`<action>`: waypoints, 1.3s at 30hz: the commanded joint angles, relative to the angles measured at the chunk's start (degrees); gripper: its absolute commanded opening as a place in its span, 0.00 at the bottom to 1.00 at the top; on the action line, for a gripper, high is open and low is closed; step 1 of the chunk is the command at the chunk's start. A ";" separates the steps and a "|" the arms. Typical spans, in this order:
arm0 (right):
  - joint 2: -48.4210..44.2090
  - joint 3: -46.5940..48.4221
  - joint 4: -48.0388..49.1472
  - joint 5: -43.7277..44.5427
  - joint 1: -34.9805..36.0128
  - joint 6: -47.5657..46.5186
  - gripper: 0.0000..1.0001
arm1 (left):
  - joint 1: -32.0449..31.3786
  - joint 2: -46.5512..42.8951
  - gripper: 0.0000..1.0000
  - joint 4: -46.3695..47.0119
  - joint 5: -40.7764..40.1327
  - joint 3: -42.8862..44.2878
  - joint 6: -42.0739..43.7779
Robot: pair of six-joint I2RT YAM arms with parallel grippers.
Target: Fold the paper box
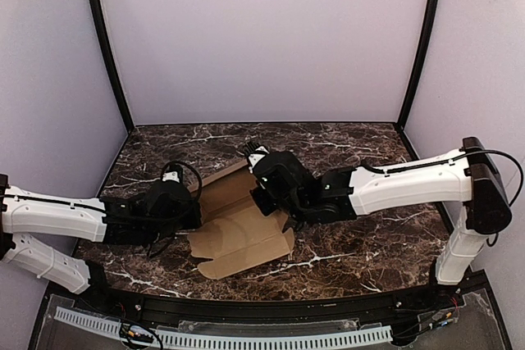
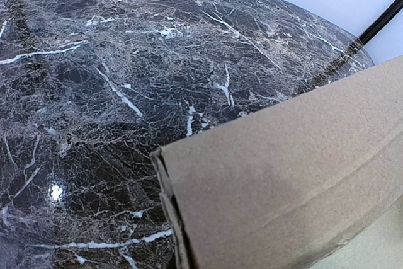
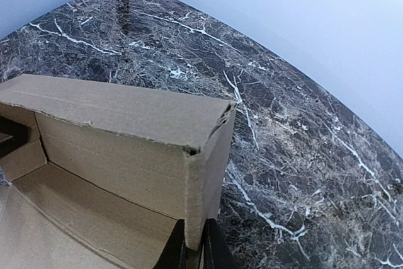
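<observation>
Fingers of the right claw [image 3: 194,256] stand one on each side of a raised side of the paper box [image 1: 238,231], at that side's lower near corner, so this claw is clamped on the card. In the right wrist view the raised side stands upright, its top edge folded over into a narrow lip and its near end slightly ragged. On this side of it the floor of the box lies flat, and a short flap meets it at the left end. From above, the right arm [image 1: 410,182] reaches in from the right and its claw meets the box at the far right part.

The left claw [image 1: 194,209] is pressed together at the left edge of the box. Its fingers are hidden in the left wrist view, where a doubled cardboard edge fills the lower right, so whether card is caught between them cannot be told.

The paper box lies in the middle of the tabletop [image 1: 361,243], between the two claws, mostly opened out. A wide brown panel with small tabs spreads flat towards the near edge, while the far part is lifted. The tabletop is dark marble with white veins, and a pale backdrop [image 1: 262,38] rises behind it between two black posts [image 1: 107,47].
</observation>
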 commanded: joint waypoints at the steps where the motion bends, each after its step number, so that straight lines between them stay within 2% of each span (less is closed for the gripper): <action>1: 2.10 3.02 4.96 -2.13 1.14 0.23 0.02 | -1.83 -0.64 0.00 4.67 7.13 0.72 2.32; 9: 3.28 3.27 5.97 -0.52 1.24 0.55 0.00 | -1.90 0.28 0.02 5.47 8.05 1.07 2.24; 11: 3.56 3.39 5.95 0.06 1.28 0.44 0.00 | -1.90 0.55 0.13 5.28 8.08 1.41 2.11; 15: 4.45 3.66 5.95 1.28 1.23 0.21 0.00 | -1.91 0.90 0.28 5.25 8.55 1.80 1.98; 22: 5.11 1.81 8.97 1.87 0.60 -1.91 0.00 | -1.90 -0.53 0.43 4.86 10.34 2.08 2.41; 23: 4.89 1.10 9.28 1.40 0.13 -1.96 0.00 | -1.90 -0.87 0.51 4.84 10.61 1.83 2.52; 25: 3.99 -0.82 10.30 0.16 -1.07 -1.86 0.00 | -1.92 -2.11 0.55 4.77 11.68 1.52 3.71; 39: 0.24 -12.83 22.55 -6.68 -6.40 -4.24 0.00 | -1.96 -13.62 0.60 0.17 16.88 -1.23 9.79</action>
